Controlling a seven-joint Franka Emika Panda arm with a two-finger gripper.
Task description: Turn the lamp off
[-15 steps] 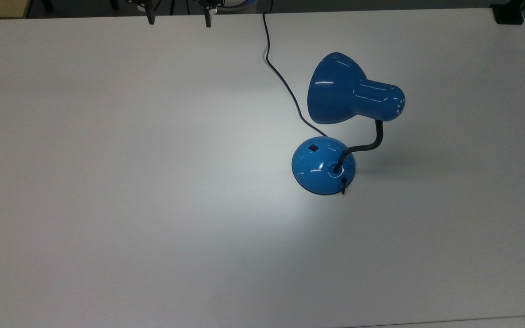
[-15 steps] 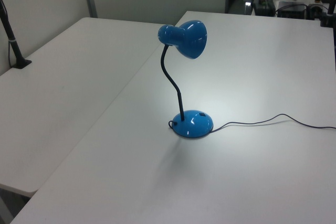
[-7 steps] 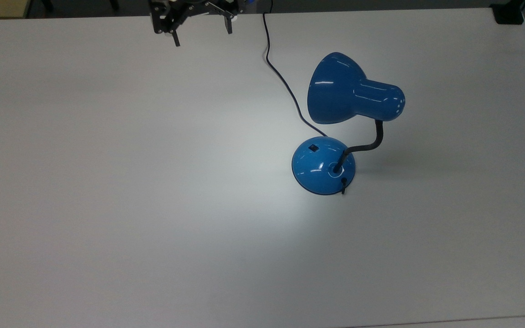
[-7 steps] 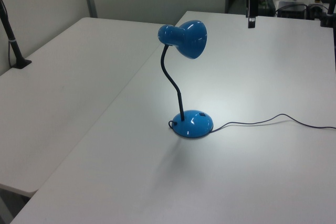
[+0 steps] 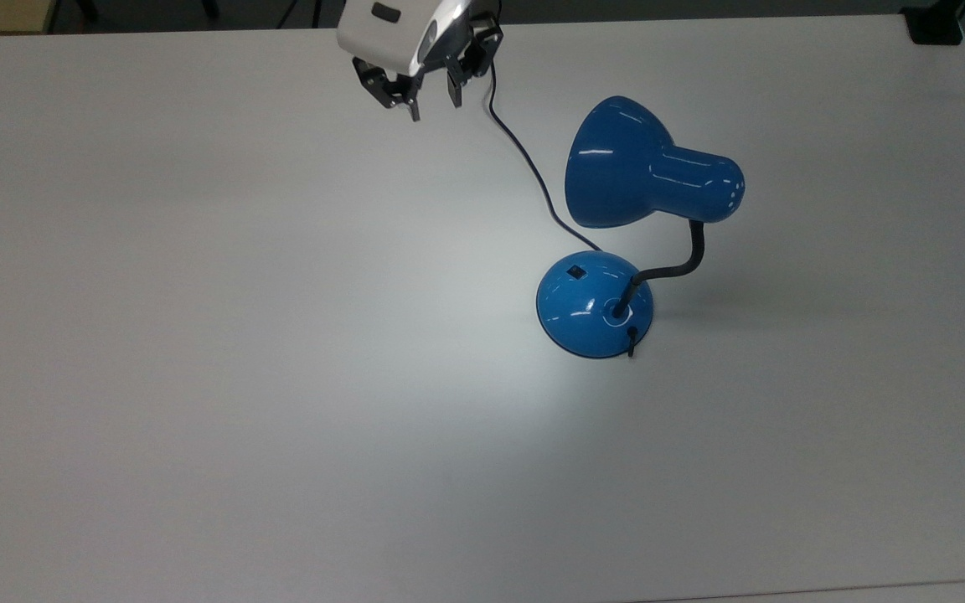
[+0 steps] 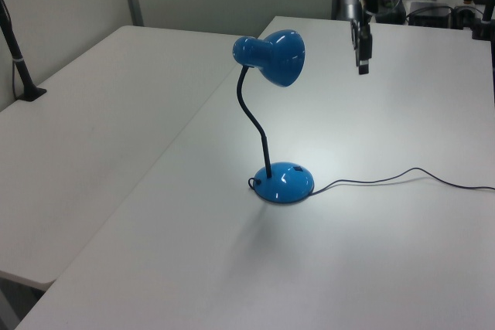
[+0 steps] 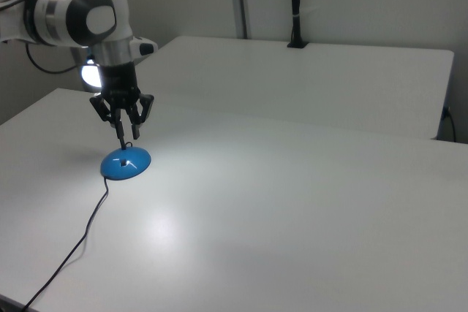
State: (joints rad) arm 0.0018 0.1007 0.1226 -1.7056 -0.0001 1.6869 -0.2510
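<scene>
The arm has swung in over the far edge of the bench in the last second: a moment ago only the tips of two fingers poked in at the top view's upper edge, and now the whole gripper hangs well inside, with its white wrist housing in sight. It has also drifted toward the top view's right, closer to the black cord, which it now hovers just beside. To my eye that is the approach leg of the job, and nothing more has been achieved so far, because the lamp is plainly still lit, throwing a bright pool on the bench beside its base. The lamp itself has not budged. It stands a little to the top view's right of the bench's middle, shade tipped over on the bent gooseneck, domed base flat on the surface with the small black switch on its upper slope, facing the side the cord runs off to. The jaws are spread a modest way apart, less widely than half a second ago, and they grip nothing and touch nothing; in the left view the gripper hangs high in the air, about level with the shade and well apart from the base. I would guess it has to come down and across to reach that switch.
</scene>
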